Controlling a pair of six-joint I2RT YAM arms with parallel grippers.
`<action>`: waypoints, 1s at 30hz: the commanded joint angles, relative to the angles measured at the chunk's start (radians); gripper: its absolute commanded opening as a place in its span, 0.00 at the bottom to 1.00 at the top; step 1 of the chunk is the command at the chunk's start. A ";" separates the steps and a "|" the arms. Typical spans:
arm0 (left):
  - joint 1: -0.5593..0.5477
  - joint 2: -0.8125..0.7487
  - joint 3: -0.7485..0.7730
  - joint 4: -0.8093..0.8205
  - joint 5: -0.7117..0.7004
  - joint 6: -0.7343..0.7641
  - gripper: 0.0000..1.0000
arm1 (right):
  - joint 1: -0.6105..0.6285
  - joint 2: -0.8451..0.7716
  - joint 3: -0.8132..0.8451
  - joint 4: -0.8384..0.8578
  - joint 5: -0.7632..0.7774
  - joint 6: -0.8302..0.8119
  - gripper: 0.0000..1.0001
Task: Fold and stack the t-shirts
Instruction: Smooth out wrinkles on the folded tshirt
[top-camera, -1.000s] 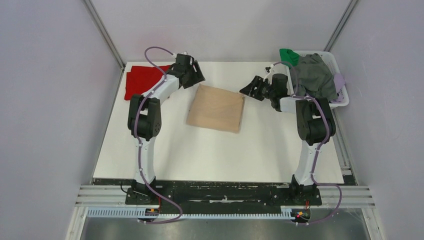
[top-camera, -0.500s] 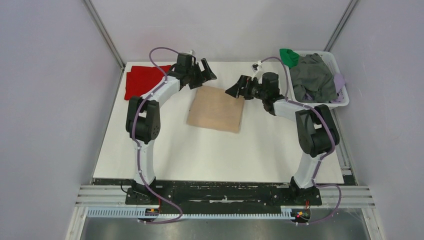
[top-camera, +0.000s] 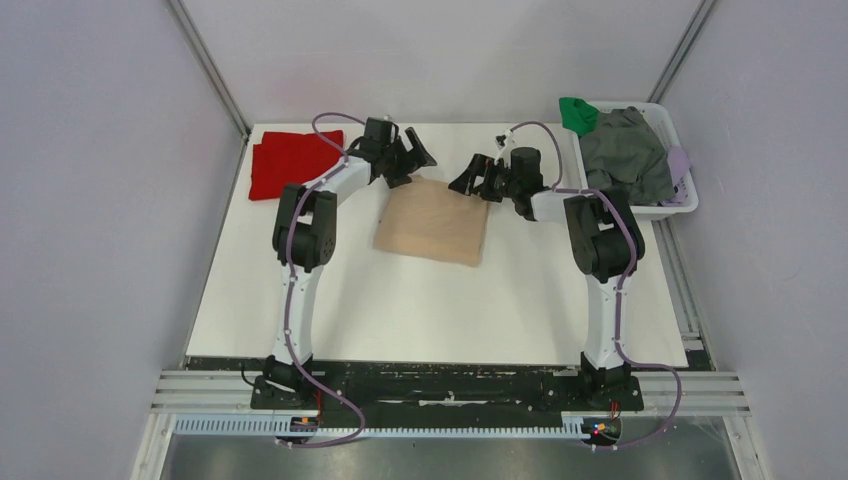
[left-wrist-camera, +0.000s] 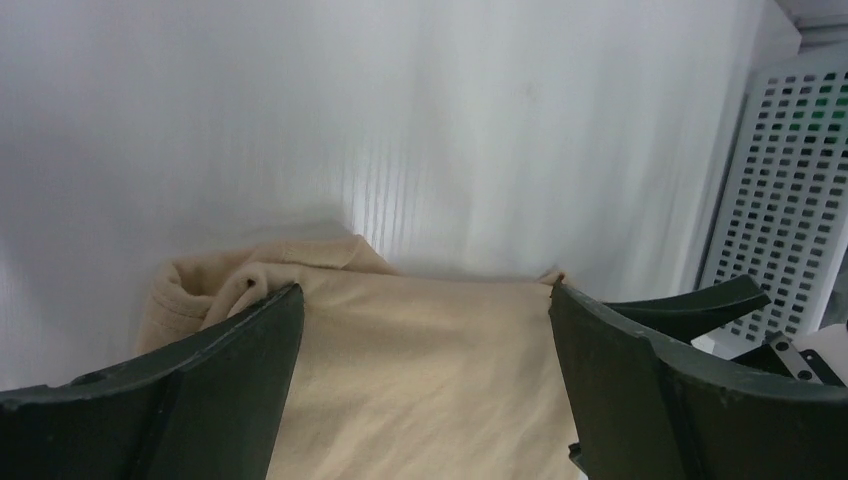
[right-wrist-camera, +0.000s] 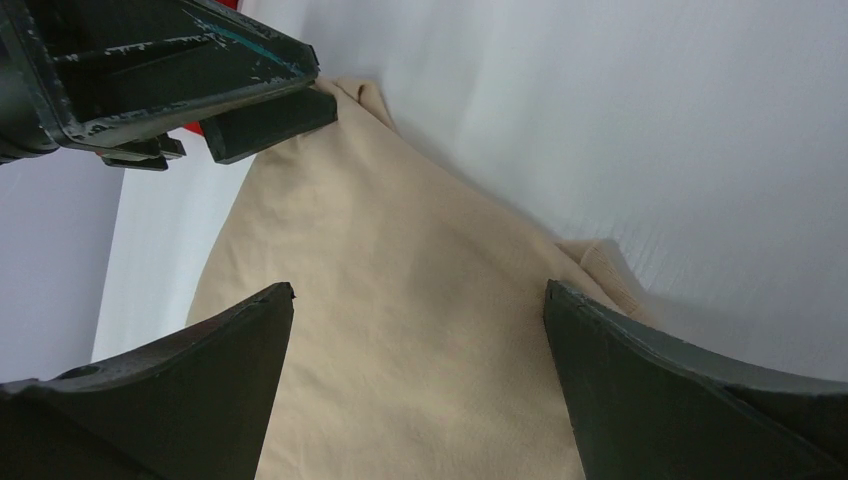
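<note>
the tan shirt (top-camera: 432, 222) lies folded in the middle of the table (top-camera: 400, 300), the red shirt (top-camera: 290, 162) far left. left gripper (top-camera: 415, 163) and right gripper (top-camera: 465, 177) stand close together above the tan shirt's far edge

The beige t-shirt (top-camera: 432, 222) is plain tan, without pattern, on a white table (top-camera: 420, 310). Left of it lies the red t-shirt (top-camera: 290, 162), plain bright red. Right of it, a white basket (top-camera: 688, 205) with a grid of holes carries grey cloth (top-camera: 625, 160), a green piece (top-camera: 577, 112) and a lilac piece (top-camera: 680, 160). The left gripper (left-wrist-camera: 425, 300) and right gripper (right-wrist-camera: 420, 300) are black.
</note>
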 joint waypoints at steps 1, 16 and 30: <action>-0.053 -0.127 -0.268 -0.051 -0.045 -0.052 1.00 | 0.018 -0.043 -0.166 -0.122 0.028 -0.074 0.98; -0.143 -0.602 -0.653 -0.031 -0.212 0.022 1.00 | 0.029 -0.369 -0.351 -0.234 0.093 -0.289 0.98; -0.197 -0.772 -0.793 -0.141 -0.305 0.042 1.00 | 0.025 -0.932 -0.631 -0.363 0.411 -0.318 0.98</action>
